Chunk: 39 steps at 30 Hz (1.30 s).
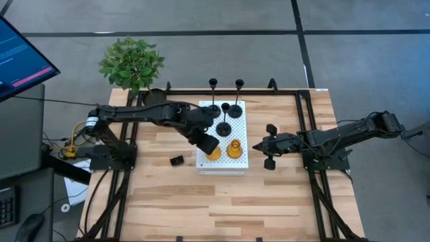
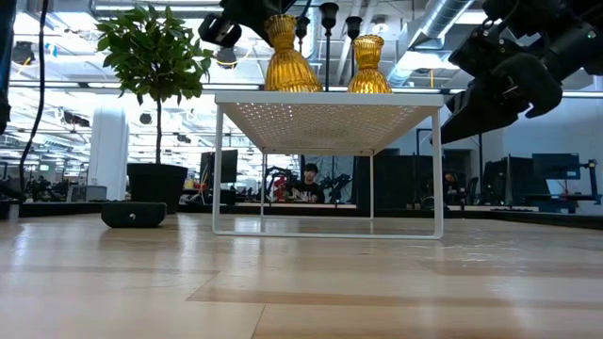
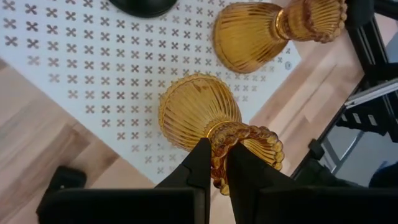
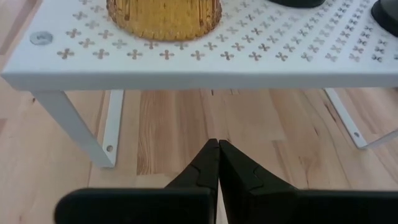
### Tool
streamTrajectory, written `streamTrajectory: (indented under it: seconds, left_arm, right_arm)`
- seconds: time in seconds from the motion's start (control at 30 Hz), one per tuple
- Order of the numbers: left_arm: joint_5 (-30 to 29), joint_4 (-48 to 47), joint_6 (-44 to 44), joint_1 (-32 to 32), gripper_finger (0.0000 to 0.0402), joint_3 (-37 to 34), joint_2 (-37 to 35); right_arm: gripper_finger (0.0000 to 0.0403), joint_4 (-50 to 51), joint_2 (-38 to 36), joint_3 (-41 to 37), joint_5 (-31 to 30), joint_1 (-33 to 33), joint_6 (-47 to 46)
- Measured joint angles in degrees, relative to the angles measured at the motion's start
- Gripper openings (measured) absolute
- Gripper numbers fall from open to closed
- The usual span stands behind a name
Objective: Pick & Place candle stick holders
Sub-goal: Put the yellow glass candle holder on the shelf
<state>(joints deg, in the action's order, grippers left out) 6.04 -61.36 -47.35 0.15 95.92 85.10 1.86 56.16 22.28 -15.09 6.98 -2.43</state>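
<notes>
The left gripper (image 3: 214, 163) is pinching the flared wall of a squat, ribbed amber glass candle stick holder (image 3: 202, 112), just under its beaded rim, a sensible grasp since the waist gives the fingers a notch that should resist slipping. The holder's wide base sits on, or just above, the near left corner of the white perforated metal shelf (image 1: 242, 160); I cannot tell whether it bears weight yet. A second amber glass holder (image 1: 234, 149) stands just beside it, so any sideways drift on release could knock the two together. Behind them on the shelf stand black round-based holders (image 1: 224, 128), two of them tall and thin-stemmed (image 1: 238, 84), which crowd the back and leave the front edge as the open spot. One small black block-like object lies on the wooden table (image 1: 175, 202) left of the shelf. The right gripper (image 4: 217, 163) waits off the shelf's right edge, its fingers pressed together and grasping nothing. A leafy potted plant (image 1: 131, 64) stands at the table's far left corner, clear of the work.
</notes>
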Motion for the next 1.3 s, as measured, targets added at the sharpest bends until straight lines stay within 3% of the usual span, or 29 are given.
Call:
streamTrajectory:
  seconds: [0.3, 1.3]
  left_arm:
    - [-3.5, 0.0, 0.0, 0.0, 0.0030, 0.0, 0.5]
    - [-3.0, 1.4, 0.2, 0.7, 0.0079, 0.0, 1.4]
  right_arm:
    - [0.0000, 0.8, 0.0, 0.0, 0.0, 0.0, 0.0]
    - [0.0000, 1.1, 0.0, 0.0, 0.0, 0.0, 0.0]
